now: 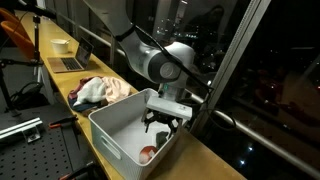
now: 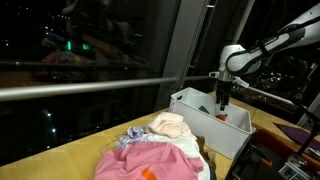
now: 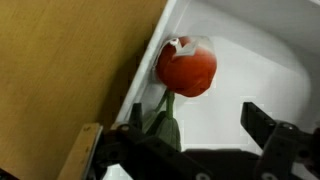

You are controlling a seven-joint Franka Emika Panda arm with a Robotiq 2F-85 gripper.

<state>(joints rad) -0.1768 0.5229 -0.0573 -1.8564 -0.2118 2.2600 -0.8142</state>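
Note:
A red artificial flower [image 3: 187, 68] with a green stem and leaves [image 3: 160, 122] lies in a corner on the floor of a white bin [image 3: 150, 72]. My gripper [image 3: 195, 118] hangs open just above it, the stem near one finger [image 3: 135, 118] and the other finger [image 3: 258, 122] over bare white floor. Nothing is between the fingers. In both exterior views the gripper [image 1: 160, 122] [image 2: 222, 106] reaches down into the bin [image 1: 108, 130] [image 2: 195, 128], with the red flower [image 1: 148, 153] [image 2: 223, 117] below it.
The bin stands on a wooden counter [image 3: 60, 70] along a dark window. A pile of pink and cream clothes [image 1: 100, 90] [image 2: 160, 145] lies beside it. Farther along the counter are a laptop [image 1: 68, 62] and a white bowl [image 1: 60, 45].

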